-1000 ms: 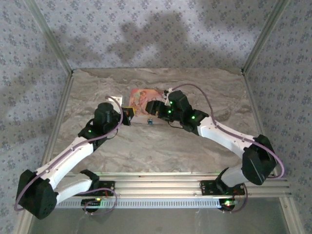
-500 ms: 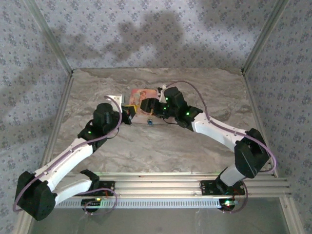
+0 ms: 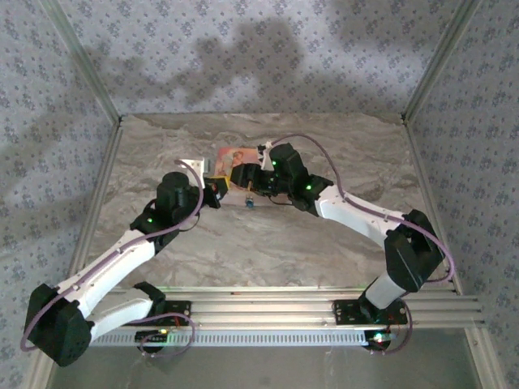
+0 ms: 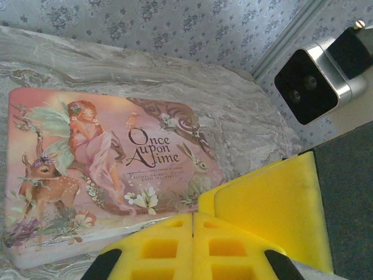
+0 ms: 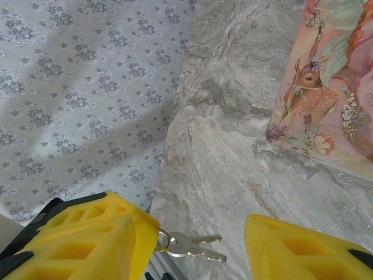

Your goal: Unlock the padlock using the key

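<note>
The padlock (image 3: 250,202), a tiny blue-green speck, lies on the marble table just in front of the pink picture-lidded box (image 3: 233,157). Two silver keys (image 5: 195,245) on a ring hang in the air between the yellow fingers of my right gripper (image 5: 195,252), which is open; the ring is held in my left gripper's fingertips. From above, the right gripper (image 3: 242,175) hovers at the box's front edge. My left gripper (image 4: 193,233) is shut, pads pinching the key ring, close to the box lid (image 4: 111,169) and beside the right gripper's finger (image 4: 268,216).
Patterned walls close in the marble table (image 3: 268,243) at the back and both sides. The table's left edge meets the wall (image 5: 169,146) beyond the keys. The right wrist's camera housing (image 4: 312,81) hangs close above the left gripper. Both arms crowd the box's front.
My right arm has reached further left along the box's front, and its jaws have narrowed a little. The left arm has barely moved and stays shut.
</note>
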Robot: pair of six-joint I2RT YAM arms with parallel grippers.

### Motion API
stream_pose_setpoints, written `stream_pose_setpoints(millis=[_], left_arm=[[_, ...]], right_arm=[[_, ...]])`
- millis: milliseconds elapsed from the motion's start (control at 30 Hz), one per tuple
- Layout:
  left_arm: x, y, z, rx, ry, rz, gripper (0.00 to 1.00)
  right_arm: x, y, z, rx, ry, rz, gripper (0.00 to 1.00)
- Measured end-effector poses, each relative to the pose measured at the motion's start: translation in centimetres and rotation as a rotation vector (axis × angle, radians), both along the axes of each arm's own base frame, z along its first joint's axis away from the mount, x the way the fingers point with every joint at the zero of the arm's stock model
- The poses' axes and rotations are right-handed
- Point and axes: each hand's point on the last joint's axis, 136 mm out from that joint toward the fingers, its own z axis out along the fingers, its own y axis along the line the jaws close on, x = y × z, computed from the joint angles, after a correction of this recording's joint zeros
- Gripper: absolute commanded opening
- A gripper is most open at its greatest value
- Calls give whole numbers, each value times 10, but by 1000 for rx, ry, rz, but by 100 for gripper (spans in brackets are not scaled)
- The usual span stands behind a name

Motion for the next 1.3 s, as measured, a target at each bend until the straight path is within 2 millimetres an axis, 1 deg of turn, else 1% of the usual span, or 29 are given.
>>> stream_pose_setpoints(millis=[100,267,367,433,533,700,767,900,1067,1133,1167,1200,1233,1267,1300], left_arm=[[0,0,-1,-18,19,8,0],[3,0,-4,-52,92,40,0],[6,-3,3,-76,129,48,0],[7,-6,11,-92,150,42,0],[8,-11,25,-105,183,21,0],[6,-18,54,-115,217,-25,0],[3,-20,61,-118,227,-46,0],[-4,-22,63,-117,259,-74,0],[-9,-25,54,-103,310,-94,0],[-10,-26,51,-98,326,-100,0],[-10,-26,48,-93,336,-101,0],[-11,-26,46,-89,344,-100,0],[-12,-26,45,-85,351,-99,0],[-12,-25,44,-84,354,-98,0],[-12,-25,43,-83,357,-96,0]], right_arm=[[-3,-5,-4,15,12,-19,56],[-11,-17,-19,29,46,-56,54],[-14,-20,-23,40,35,-59,53],[-14,-21,-23,40,2,-50,53],[-15,-26,-17,4,-98,-37,53],[-18,-31,7,-97,-379,2,55],[-19,-30,11,-140,-471,28,57],[-17,-24,16,-223,-604,83,58],[-13,-12,19,-276,-719,142,56],[-12,-7,17,-290,-746,161,53],[-11,-5,16,-296,-754,171,48],[-10,-2,14,-304,-766,183,42],[-10,-1,11,-311,-776,193,30],[-10,1,10,-313,-777,200,22],[-10,2,8,-320,-787,210,10]])
